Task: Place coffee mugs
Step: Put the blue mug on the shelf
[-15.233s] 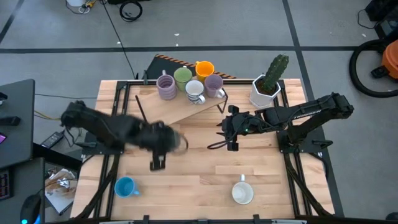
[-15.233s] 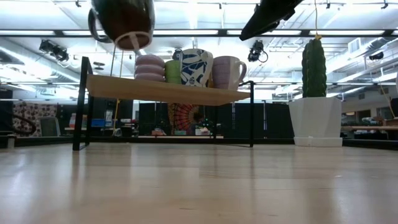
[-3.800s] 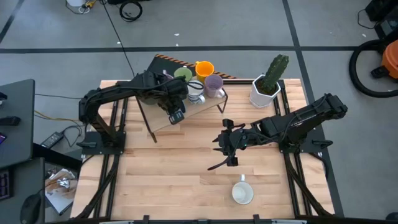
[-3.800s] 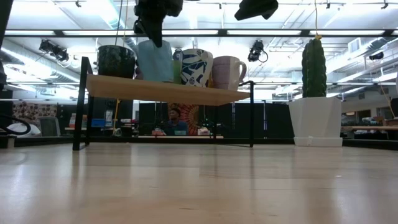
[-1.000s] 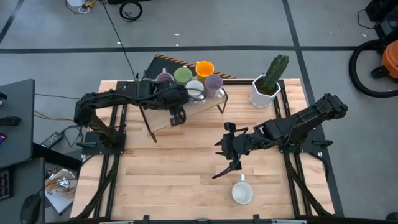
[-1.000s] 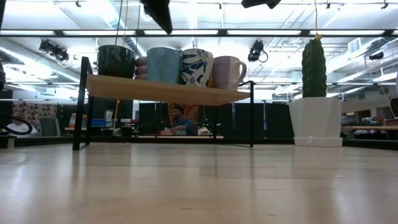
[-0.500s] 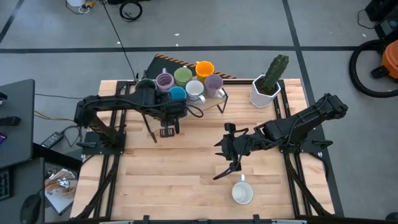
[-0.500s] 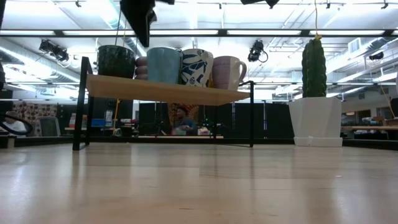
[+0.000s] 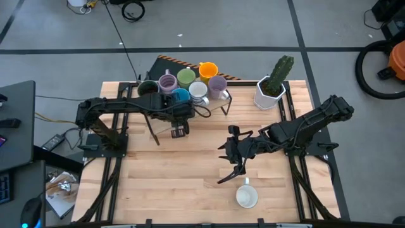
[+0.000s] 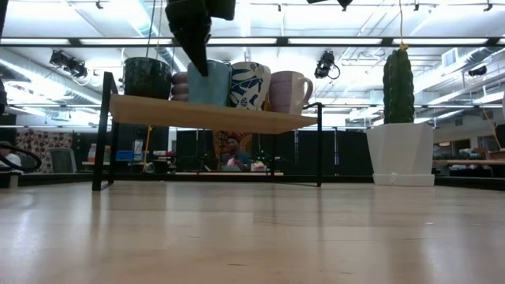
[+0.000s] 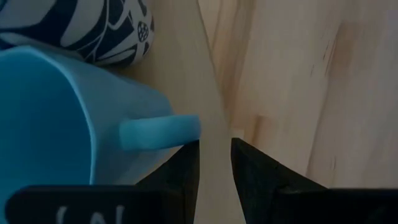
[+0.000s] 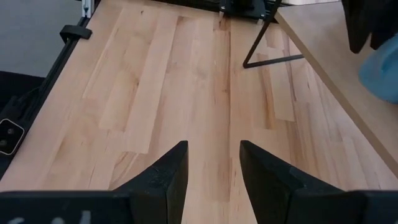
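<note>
Left wrist view: left gripper [image 11: 214,163] apparently empty, fingers narrowly apart beside blue mug [image 11: 56,118].

A green cactus [image 9: 280,71] stands tall in a white pot [image 9: 268,94] near the far right corner of the wooden table [image 9: 190,183]. A long wooden shelf [image 10: 205,115] on thin black legs stands at the back of the table. A black cable [image 9: 117,31] runs across the grey floor [image 9: 253,25] behind the table
</note>
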`<act>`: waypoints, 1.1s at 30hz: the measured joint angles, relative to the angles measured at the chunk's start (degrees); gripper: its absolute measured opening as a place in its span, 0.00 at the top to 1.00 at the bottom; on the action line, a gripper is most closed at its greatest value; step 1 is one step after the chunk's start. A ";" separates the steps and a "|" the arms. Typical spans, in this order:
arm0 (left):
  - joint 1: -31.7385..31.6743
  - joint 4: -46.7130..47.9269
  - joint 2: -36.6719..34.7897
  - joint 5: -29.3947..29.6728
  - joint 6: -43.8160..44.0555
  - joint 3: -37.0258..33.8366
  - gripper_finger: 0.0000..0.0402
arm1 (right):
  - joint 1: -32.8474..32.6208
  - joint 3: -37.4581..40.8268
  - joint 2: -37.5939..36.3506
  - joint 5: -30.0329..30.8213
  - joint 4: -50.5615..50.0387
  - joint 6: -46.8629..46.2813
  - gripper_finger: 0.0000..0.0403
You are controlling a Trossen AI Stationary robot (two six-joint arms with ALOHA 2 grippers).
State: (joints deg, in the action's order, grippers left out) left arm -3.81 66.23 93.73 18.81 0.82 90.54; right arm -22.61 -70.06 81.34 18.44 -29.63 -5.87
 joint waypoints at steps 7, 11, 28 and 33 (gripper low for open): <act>-0.03 -0.25 0.00 0.02 0.04 0.22 0.76 | -0.32 0.00 0.00 0.07 -0.18 0.00 0.63; 0.28 -1.18 -0.07 0.05 -0.02 2.85 0.76 | -0.31 0.00 0.00 0.11 -0.26 0.00 0.63; -1.67 9.97 -0.11 0.18 -20.17 13.81 0.76 | -0.55 0.00 0.02 1.25 -0.09 0.04 0.63; -7.03 12.46 0.00 -3.98 -25.79 13.76 0.76 | -1.03 0.02 0.02 1.38 0.04 0.02 0.63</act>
State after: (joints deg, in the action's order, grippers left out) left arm -10.84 78.69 93.73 14.83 -24.97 104.30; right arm -23.64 -70.04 81.36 19.81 -29.58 -5.85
